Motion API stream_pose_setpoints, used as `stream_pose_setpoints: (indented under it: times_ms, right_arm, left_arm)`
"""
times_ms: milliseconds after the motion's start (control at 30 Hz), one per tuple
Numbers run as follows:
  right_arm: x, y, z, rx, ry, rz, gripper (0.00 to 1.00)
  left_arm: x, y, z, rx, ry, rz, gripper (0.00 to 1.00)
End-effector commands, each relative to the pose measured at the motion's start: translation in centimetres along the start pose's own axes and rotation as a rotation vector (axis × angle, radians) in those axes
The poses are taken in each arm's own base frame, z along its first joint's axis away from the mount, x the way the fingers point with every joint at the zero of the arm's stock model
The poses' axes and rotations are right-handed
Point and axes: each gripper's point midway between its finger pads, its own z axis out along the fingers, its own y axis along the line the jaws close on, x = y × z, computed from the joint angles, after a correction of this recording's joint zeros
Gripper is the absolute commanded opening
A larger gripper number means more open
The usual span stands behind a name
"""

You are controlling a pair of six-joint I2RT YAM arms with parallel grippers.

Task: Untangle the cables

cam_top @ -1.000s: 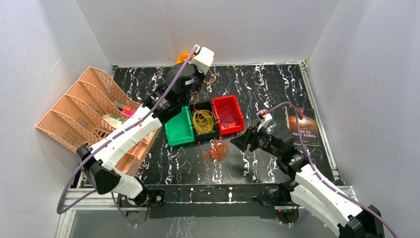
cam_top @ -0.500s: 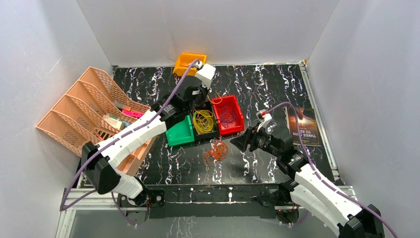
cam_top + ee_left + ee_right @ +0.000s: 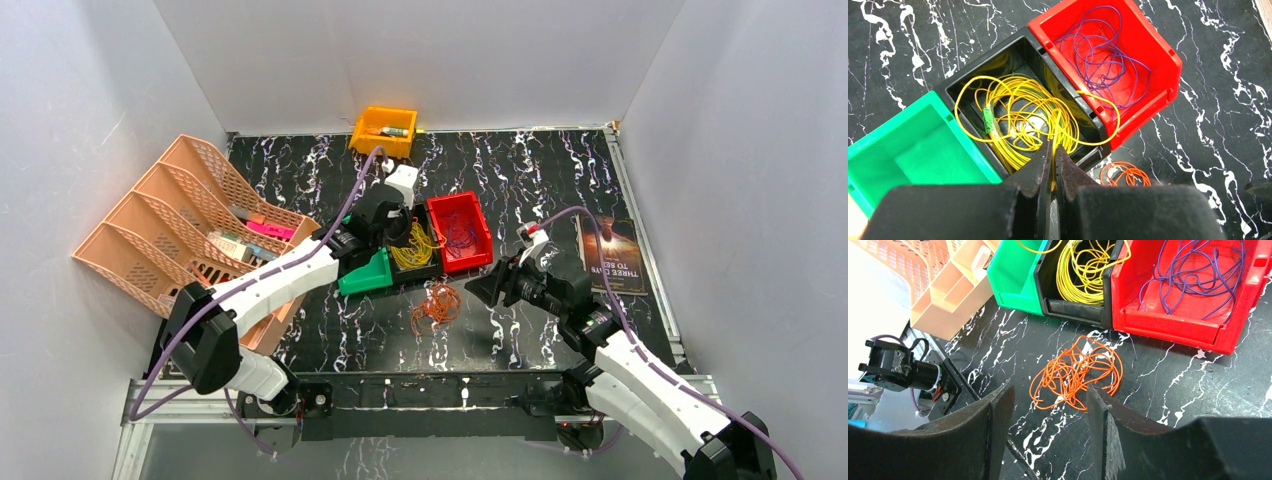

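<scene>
The yellow cable (image 3: 1018,120) lies coiled in the black bin (image 3: 978,62), with one loop hanging over onto the red bin (image 3: 1158,55). My left gripper (image 3: 1053,145) hovers over the black bin's near edge, shut on a strand of the yellow cable (image 3: 410,245). The purple cable (image 3: 1103,55) lies loose in the red bin. An orange cable (image 3: 1078,372) sits in a tangle on the table in front of the bins. My right gripper (image 3: 1049,390) stands open just short of it, nothing between its fingers. From above, the left gripper (image 3: 406,230) is over the bins and the right gripper (image 3: 480,288) is right of the orange cable (image 3: 436,303).
A green bin (image 3: 365,272) adjoins the black one on the left, partly under the left arm. A peach file tray (image 3: 170,220) stands at the left, an orange bin (image 3: 385,128) by the back wall, and a book (image 3: 612,255) at the right.
My left arm has swung from the back by the orange bin toward the front and down over the black bin, yellow strand in its jaws. The right arm has not moved.
</scene>
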Motion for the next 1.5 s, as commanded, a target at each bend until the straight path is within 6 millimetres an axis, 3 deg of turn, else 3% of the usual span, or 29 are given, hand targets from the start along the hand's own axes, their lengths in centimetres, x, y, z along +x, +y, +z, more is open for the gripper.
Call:
stream_pose_setpoints:
  times_ms: [0, 300, 600, 800, 1000, 1467]
  right_arm:
    - [-0.8, 0.5, 0.1, -0.017, -0.032, -0.013, 0.64]
    - [-0.7, 0.3, 0.0, -0.010, -0.032, -0.015, 0.63]
    - [-0.6, 0.2, 0.3, -0.014, -0.027, -0.013, 0.64]
    - [-0.5, 0.3, 0.5, -0.023, -0.020, -0.007, 0.64]
    - [-0.5, 0.4, 0.5, -0.028, -0.019, -0.006, 0.64]
    - [-0.6, 0.2, 0.2, -0.011, -0.028, -0.014, 0.64]
  left_arm:
    - [-1.0, 0.6, 0.5, -0.003, -0.032, -0.038, 0.00]
    - [0.5, 2.6, 2.8, -0.069, 0.035, -0.034, 0.00]
    - [0.5, 6.3, 1.0, -0.177, 0.036, -0.020, 0.00]
    - [0.7, 7.3, -0.2, -0.190, 0.039, 0.009, 0.00]
    - [0.9, 6.7, 0.5, -0.156, 0.059, 0.012, 0.00]
    - [0.4, 1.4, 4.6, 0.066, 0.119, -0.063, 0.00]
